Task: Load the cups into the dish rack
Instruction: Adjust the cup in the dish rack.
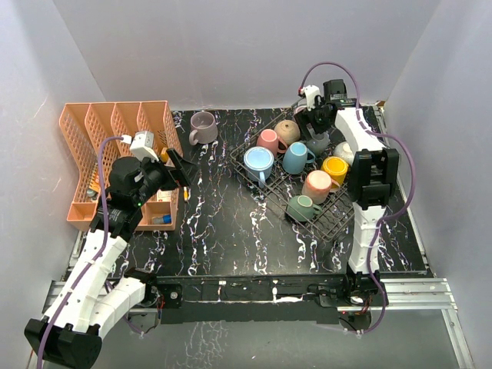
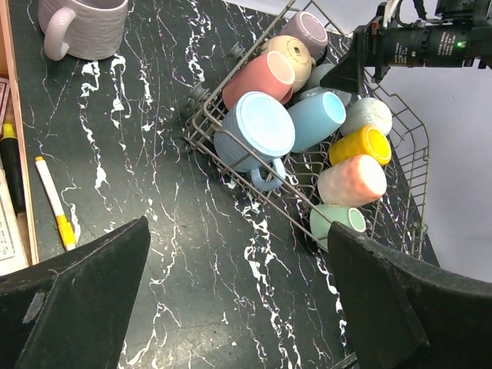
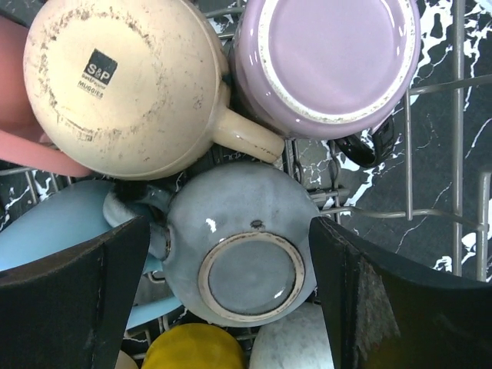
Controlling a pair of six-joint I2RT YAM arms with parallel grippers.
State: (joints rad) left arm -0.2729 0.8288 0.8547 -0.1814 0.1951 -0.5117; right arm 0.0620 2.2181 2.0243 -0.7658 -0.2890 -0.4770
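The dark wire dish rack sits right of centre and holds several cups on their sides or upside down: pink, tan, blue, yellow and green. One mauve cup stands alone on the table at the back; it also shows in the left wrist view. My right gripper is open over the rack's back end, its jaws either side of an upturned grey cup, beside a tan cup and a mauve cup. My left gripper is open and empty above bare table.
An orange plastic divided organiser stands at the left, close behind the left gripper, with pens in its tray. White walls close in the back and both sides. The rack's raised wire side runs just right of the right gripper.
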